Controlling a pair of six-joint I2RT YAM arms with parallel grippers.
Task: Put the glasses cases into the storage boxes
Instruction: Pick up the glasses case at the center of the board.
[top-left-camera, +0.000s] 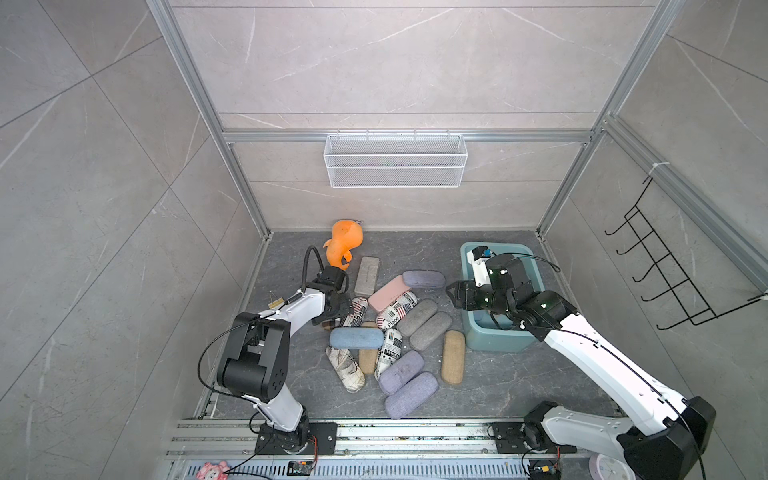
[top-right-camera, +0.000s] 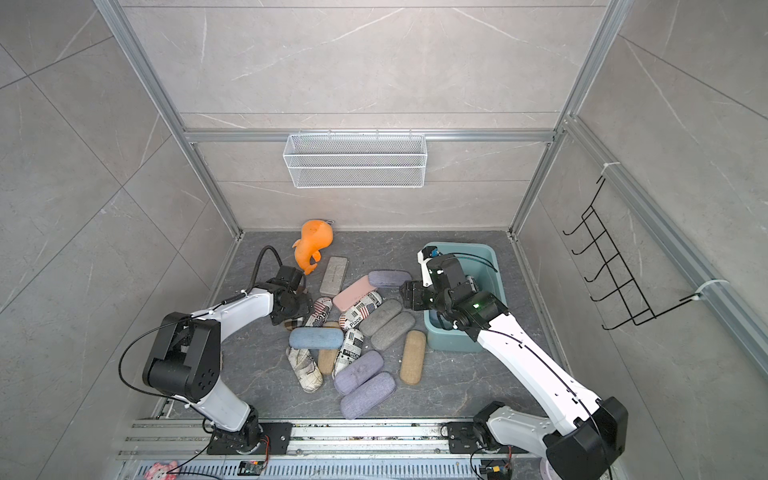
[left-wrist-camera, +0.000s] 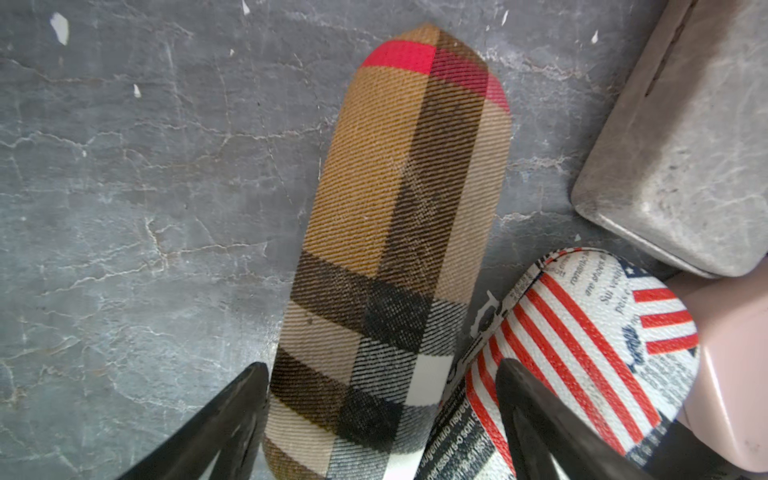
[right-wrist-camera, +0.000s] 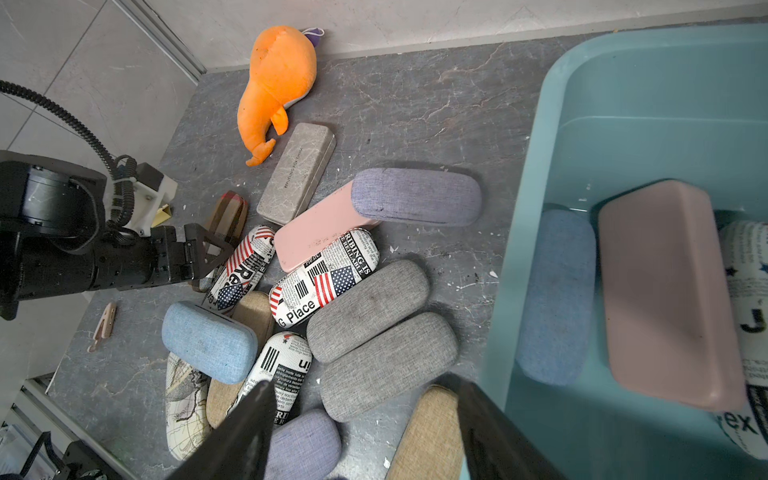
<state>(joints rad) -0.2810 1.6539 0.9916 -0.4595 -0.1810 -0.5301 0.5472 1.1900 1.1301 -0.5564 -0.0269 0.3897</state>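
Glasses cases (top-left-camera: 430, 330) mostly lie in a loose pile on the dark floor between the arms, some stacked so the lower ones are half hidden; the teal tub (top-left-camera: 498, 343) sits just beside the pile on the right arm's side. In both top views the right arm covers most of the tub, so its contents can't be seen there. The right wrist view shows three cases inside: blue fabric case (right-wrist-camera: 555, 295), dusty pink case (right-wrist-camera: 665, 291) beside it, and a newspaper-print case (right-wrist-camera: 748, 266) cut off by the frame edge. The right gripper (right-wrist-camera: 363, 380) hangs over the pile's edge near the tub rim, fingers apart, nothing between them, tips blurred. The left gripper (left-wrist-camera: 380, 365) is low at the pile's left side, fingers apart and straddling the brown plaid case (left-wrist-camera: 395, 249); one finger is right at its side, the other over the flag-print case (left-wrist-camera: 582, 332) lying against it, and I can't tell if either presses. The plaid case's near end is cut off, and in the top views it's almost all hidden under the gripper. Grey marbled hard case (left-wrist-camera: 673, 145) and pale pink case (left-wrist-camera: 731, 374) are only partly in frame. Orange plush toy (top-left-camera: 344, 245) lies by the back wall, and a small beige object (right-wrist-camera: 102, 326) on the floor is too small to name
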